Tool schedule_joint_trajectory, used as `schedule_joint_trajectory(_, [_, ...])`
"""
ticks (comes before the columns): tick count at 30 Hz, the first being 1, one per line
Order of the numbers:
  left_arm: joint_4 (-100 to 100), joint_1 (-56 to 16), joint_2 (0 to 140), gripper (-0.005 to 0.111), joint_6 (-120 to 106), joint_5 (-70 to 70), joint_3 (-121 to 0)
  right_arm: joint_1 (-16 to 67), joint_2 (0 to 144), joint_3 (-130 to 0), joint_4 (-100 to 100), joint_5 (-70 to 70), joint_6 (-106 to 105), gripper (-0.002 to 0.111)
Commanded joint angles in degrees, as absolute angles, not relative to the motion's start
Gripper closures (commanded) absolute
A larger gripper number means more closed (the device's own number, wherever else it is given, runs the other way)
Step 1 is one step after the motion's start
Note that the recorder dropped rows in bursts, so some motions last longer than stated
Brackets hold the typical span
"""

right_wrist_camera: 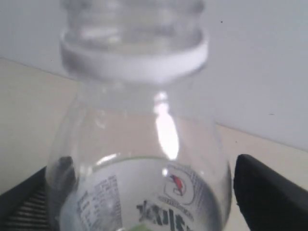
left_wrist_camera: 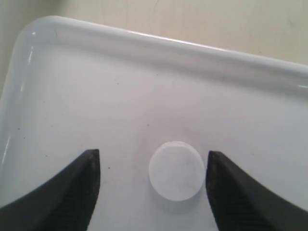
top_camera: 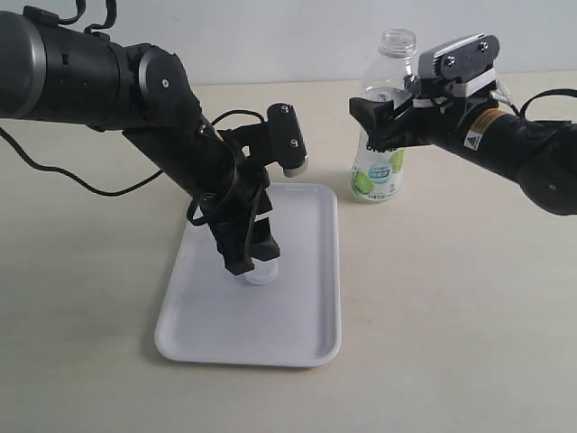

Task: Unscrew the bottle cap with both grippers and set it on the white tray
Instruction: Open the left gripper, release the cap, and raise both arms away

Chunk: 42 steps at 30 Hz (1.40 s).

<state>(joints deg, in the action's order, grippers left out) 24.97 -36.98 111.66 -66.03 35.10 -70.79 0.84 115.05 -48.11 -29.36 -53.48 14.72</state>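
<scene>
The bottle cap (left_wrist_camera: 176, 170), a small white disc, lies flat on the white tray (left_wrist_camera: 144, 82) between my left gripper's (left_wrist_camera: 153, 161) black fingers, with tray showing on both sides of it. That gripper (top_camera: 251, 260) points down over the cap (top_camera: 262, 274) and is open. The clear bottle (top_camera: 382, 135) with its white-and-green label stands upright on the table behind the white tray (top_camera: 297, 334), its neck uncapped. My right gripper (top_camera: 386, 113) straddles the bottle's shoulder. Up close, the bottle (right_wrist_camera: 144, 159) fills the space between the fingers (right_wrist_camera: 269, 192), with only a thin gap at one tip.
The tray lies lengthwise from the table's middle toward the front. The bottle stands just past the tray's far right corner. A black cable (top_camera: 72, 176) trails over the table at the left. A pale wall backs the table's far edge.
</scene>
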Motion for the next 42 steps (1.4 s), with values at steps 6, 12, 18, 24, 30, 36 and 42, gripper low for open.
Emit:
schedule_joint_trajectory(6, [25.6, -37.3, 111.0, 0.045, -65.6, 35.6, -70.8, 0.7, 104.4, -48.3, -31.1, -49.2, 19.6, 0.024])
schedule_joint_trajectory(12, [25.6, -37.3, 111.0, 0.045, -65.6, 35.8, -70.8, 0.7, 95.8, -48.3, -33.4, -48.8, 22.8, 0.024])
schedule_joint_trajectory(18, [25.6, -37.3, 111.0, 0.045, -65.2, 36.3, -70.8, 0.7, 83.9, -48.3, -33.6, -37.9, 25.5, 0.024])
schedule_joint_trajectory(24, [25.2, -37.1, 110.9, 0.056, -58.3, 36.3, -70.8, 0.7, 68.4, -48.3, -33.4, -25.2, 29.3, 0.044])
schedule_joint_trajectory(30, [23.3, -36.5, 107.8, 0.107, -49.1, 39.0, -70.8, 0.7, 51.3, -46.9, -33.3, -2.9, 35.9, 0.107])
schedule_joint_trajectory(36, [23.4, -35.4, 97.6, 0.107, -38.9, 39.5, -67.2, 0.7, 34.5, -38.3, -33.3, 7.2, 34.1, 0.108])
schedule_joint_trajectory(42, [25.8, -35.4, 76.5, 0.107, -33.5, 29.3, -53.6, 0.7, 20.1, -28.0, -27.1, 13.3, 33.4, 0.108])
